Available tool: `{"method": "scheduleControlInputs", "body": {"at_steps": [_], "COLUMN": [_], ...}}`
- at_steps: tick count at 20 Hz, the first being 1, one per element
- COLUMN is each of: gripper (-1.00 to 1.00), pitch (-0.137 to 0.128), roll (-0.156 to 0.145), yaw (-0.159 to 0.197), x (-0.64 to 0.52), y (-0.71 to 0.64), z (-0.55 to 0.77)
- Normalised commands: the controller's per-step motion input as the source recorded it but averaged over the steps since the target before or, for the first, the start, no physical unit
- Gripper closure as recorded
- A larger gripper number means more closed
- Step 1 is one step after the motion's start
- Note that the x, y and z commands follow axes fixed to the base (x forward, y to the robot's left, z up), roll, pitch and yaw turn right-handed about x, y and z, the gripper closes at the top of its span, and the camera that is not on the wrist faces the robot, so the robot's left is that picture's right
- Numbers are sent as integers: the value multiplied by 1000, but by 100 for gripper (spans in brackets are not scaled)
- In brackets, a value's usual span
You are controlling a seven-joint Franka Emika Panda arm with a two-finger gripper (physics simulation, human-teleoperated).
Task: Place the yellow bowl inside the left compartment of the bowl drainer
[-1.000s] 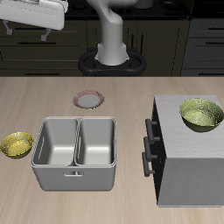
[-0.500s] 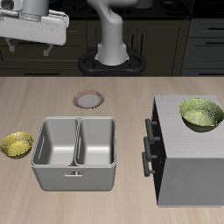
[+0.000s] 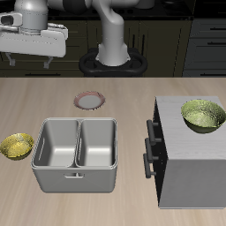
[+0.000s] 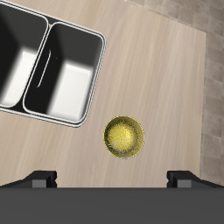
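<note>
- One yellow bowl [image 3: 17, 146] sits upright on the bench [image 3: 124, 207], just beside the bowl drainer [image 3: 76, 155] and apart from its wall, on the side away from the grey cabinet [image 3: 190, 159].
- Judged by its look, the yellow bowl [image 4: 124, 138] is small, shallow, stiff and light; its glossy glaze probably makes it slippery, and it may chip if dropped.
- Best hold, I judge: pinch the rim from above, one finger inside the wall and one outside, since the bowl looks too wide to span whole.
- One bowl drainer [image 4: 48, 68] stands near the bench's middle, with two deep compartments split by a middle wall; both look bare.
- One gripper [image 3: 31, 58] hangs high above the bench, back from the drainer; the wrist view looks down on the bowl beside the drainer's corner.
- Two fingertips [image 4: 41, 179] show well apart in the wrist view, so the gripper is spread and carries nothing.
- One larger yellow-green bowl [image 3: 203, 116] rests on top of the cabinet, well apart from the drainer; it is not the one to move.
- One small pinkish ring-shaped plate [image 3: 90, 100] lies behind the drainer.
</note>
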Motion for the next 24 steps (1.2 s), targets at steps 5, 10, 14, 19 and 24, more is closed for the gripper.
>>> {"method": "scheduleControlInputs", "body": {"at_steps": [5,10,14,19,24], "gripper": [-100,-100,-100,-100,-100], "pitch": [16,15,6,7,17], "roll": [-10,-5,-6,10,1], "yaw": [23,15,29,21,21], "x": [42,7,18,59,59], "y": [-68,-42,-23,30,6], "z": [-264,-201,-216,-186,-280]}}
